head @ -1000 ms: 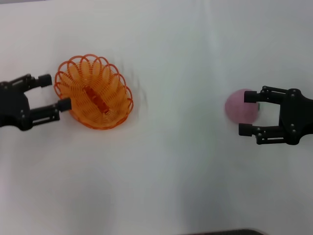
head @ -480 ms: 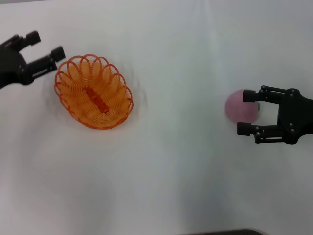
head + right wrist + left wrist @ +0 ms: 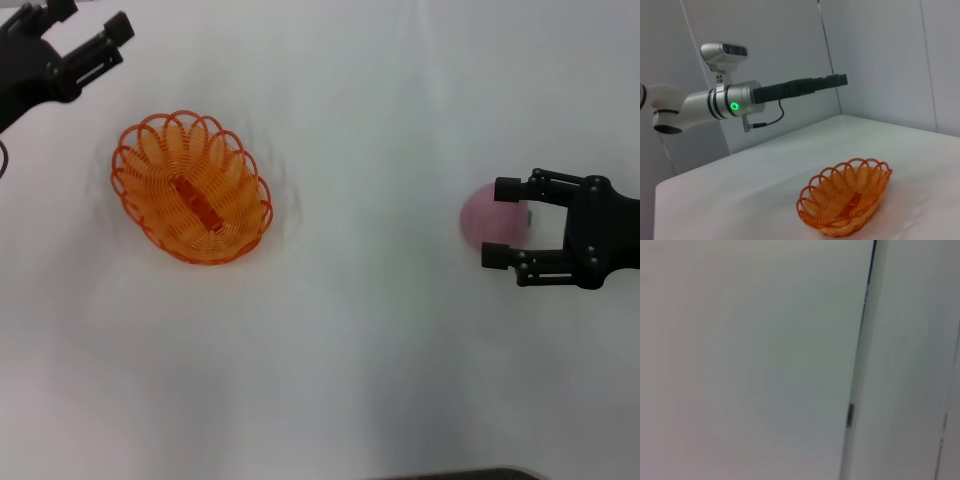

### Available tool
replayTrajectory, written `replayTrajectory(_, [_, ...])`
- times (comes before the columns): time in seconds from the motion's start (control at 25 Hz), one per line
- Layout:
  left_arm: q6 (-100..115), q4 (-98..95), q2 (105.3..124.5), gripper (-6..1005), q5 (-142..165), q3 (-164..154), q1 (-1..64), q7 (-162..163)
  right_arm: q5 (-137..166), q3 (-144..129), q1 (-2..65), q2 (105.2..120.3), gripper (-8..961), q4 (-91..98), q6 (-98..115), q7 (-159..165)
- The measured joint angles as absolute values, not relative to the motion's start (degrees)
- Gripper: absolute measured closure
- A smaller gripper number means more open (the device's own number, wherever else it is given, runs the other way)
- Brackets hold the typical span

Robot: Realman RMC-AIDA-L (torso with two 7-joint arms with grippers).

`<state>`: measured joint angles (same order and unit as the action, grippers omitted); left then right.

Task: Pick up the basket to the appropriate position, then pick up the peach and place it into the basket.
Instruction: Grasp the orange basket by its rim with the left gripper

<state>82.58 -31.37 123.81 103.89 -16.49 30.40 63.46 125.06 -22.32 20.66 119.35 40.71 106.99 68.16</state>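
Note:
The orange wire basket (image 3: pixel 192 188) sits flat on the white table, left of centre, with nothing in it. My left gripper (image 3: pixel 92 18) hangs open at the far left corner, well away from the basket and holding nothing. The pink peach (image 3: pixel 478 216) lies on the table at the right. My right gripper (image 3: pixel 500 222) is open, with its fingers above the peach. The right wrist view shows the basket (image 3: pixel 845 202) on the table and the left gripper (image 3: pixel 836 80) raised beyond it. The left wrist view holds only a pale wall.
The white table (image 3: pixel 360 360) stretches bare between the basket and the peach. In the right wrist view, wall panels (image 3: pixel 880 55) stand behind the table's far edge.
My left gripper has drawn away from the basket's left rim and moved up to the far left corner. The basket has stayed in place. The right gripper has shifted slightly above the peach.

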Motion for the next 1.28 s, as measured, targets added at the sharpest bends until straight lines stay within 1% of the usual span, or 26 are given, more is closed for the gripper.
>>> replayTrajectory(0.48, [76.5,-28.0,123.84,252,99.7,-16.7,32.2,58.8,124.4,-22.3,21.1,119.35,38,39.9,106.2,68.0])
replayTrajectory(0.76, [76.4,-29.3,123.67,252,100.1,-18.1,32.2,61.1,124.4,-22.3,21.3,119.35,38,39.8,106.2,67.6])
replayTrajectory(1.08, [71.9,-42.0,123.70,251,101.0,-32.0,30.6,77.3,124.4,-22.3,21.3,119.31,38,39.6,105.9,67.6])
replayTrajectory(1.28, [70.0,-50.8,123.73,251,107.6,-35.8,30.5,88.2,124.4,-22.3,21.3,119.28,38,39.5,105.8,67.6])
